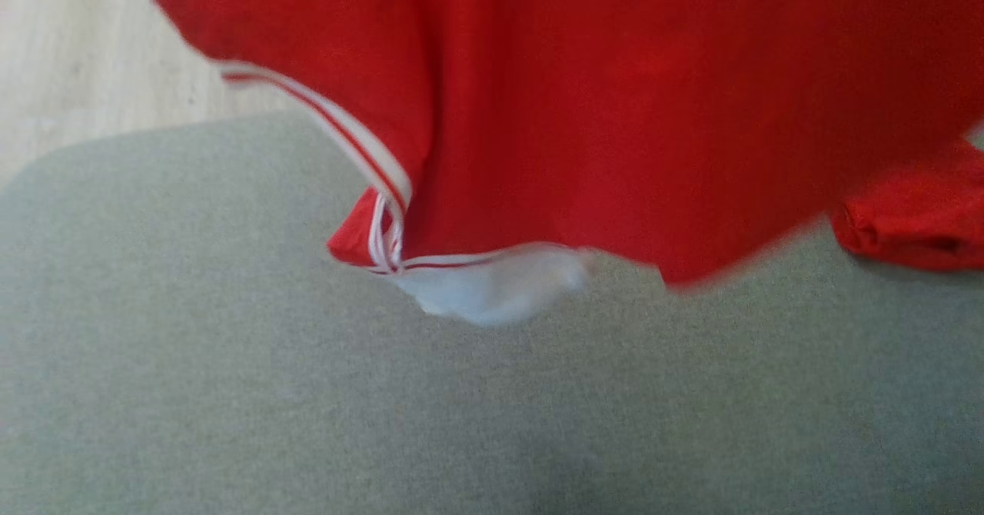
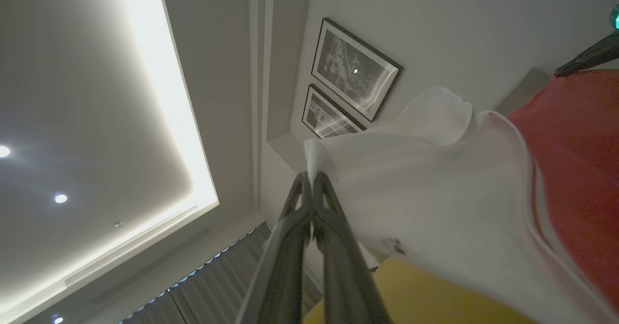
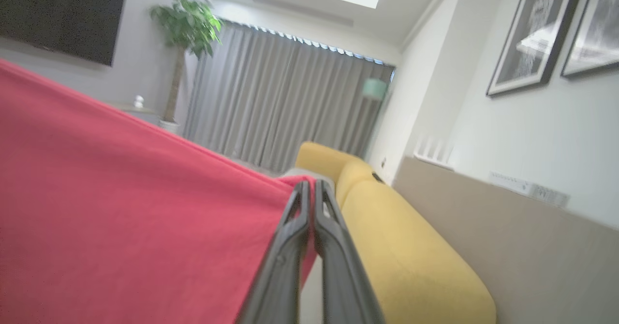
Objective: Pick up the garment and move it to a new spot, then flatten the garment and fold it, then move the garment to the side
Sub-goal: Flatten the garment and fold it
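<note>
Lying low in front of the robot, a grey-green padded surface (image 1: 192, 346) has much free room on its near part. Its cover looks like soft, matt woven cloth, and its left corner is rounded. Past this corner a pale wooden floor (image 1: 77, 54) begins.

Above the far part of the surface hangs the garment (image 1: 615, 115), lifted and spread like a curtain. It is thin red cloth with a white and red striped trim (image 1: 354, 138) and a white panel (image 1: 492, 288) at its lowest point. Whether this white part touches the surface, I cannot tell. One red sleeve (image 1: 915, 223), with a rolled end, lies low at the right side.

The left gripper (image 2: 312, 179) has its jaws pressed together on a corner of the white cloth (image 2: 435, 179), which looks half transparent against the light. The right gripper (image 3: 311, 188) is closed in the same way on a red edge, and the cloth runs tight away from it.

Near the right gripper stands a yellow sofa (image 3: 401, 246) with round, smooth cushions, along a wall with beige lower panelling. Two framed pictures (image 2: 355, 70) in dark frames hang higher on this wall. Farther away are long grey curtains (image 3: 280, 106) in regular folds, a tall green plant (image 3: 186, 22) and a dark television (image 3: 58, 17).
</note>
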Motion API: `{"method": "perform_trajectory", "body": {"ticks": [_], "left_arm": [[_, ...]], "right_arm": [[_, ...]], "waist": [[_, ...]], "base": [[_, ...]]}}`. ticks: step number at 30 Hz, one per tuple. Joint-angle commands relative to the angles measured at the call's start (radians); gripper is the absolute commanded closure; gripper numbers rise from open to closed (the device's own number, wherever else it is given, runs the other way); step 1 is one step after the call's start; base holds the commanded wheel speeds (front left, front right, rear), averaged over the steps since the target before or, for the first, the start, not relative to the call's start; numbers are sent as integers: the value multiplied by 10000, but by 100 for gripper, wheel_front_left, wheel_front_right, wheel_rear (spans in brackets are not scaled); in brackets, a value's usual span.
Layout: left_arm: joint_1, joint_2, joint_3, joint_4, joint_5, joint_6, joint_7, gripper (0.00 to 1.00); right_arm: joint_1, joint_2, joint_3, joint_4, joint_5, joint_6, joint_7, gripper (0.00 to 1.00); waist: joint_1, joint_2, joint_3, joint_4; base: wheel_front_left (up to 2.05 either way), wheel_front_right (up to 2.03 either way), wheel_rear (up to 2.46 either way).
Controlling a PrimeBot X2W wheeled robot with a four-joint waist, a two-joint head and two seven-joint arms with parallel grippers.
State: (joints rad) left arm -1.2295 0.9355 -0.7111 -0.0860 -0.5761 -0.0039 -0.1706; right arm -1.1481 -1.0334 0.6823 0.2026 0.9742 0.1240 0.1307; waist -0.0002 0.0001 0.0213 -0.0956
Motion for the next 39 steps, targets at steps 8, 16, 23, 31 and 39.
{"method": "perform_trajectory", "body": {"ticks": [8,16,23,31,39], "left_arm": [[-2394,-1533,70,3280,86,-771,270,100],[-4615,-2798,-44,5650,1047,-908,-710,100],[-4762,-3248,380,5523,1584,-1032,-906,100],[-1299,-2510,552,3479,1692,-1218,-910,100],[4187,-1714,124,1077,1781,-930,-911,100]], "right_arm": [[-1167,1512,689,1621,-1036,67,428,100],[-2997,2426,575,3308,-1825,67,-1229,100],[-3453,2737,607,4580,-2415,67,-2431,100],[-1817,2615,1406,4932,-2147,67,-3058,100],[1489,2125,1619,4858,-1730,67,-3745,100]], "waist": [[2,-1,2351,-23],[2,-1,4144,283],[2,-1,4495,533],[2,-1,4402,801],[2,-1,3194,1065]], "base": [[0,0,0],[0,0,0],[0,0,0],[0,0,0],[0,0,0]]}}
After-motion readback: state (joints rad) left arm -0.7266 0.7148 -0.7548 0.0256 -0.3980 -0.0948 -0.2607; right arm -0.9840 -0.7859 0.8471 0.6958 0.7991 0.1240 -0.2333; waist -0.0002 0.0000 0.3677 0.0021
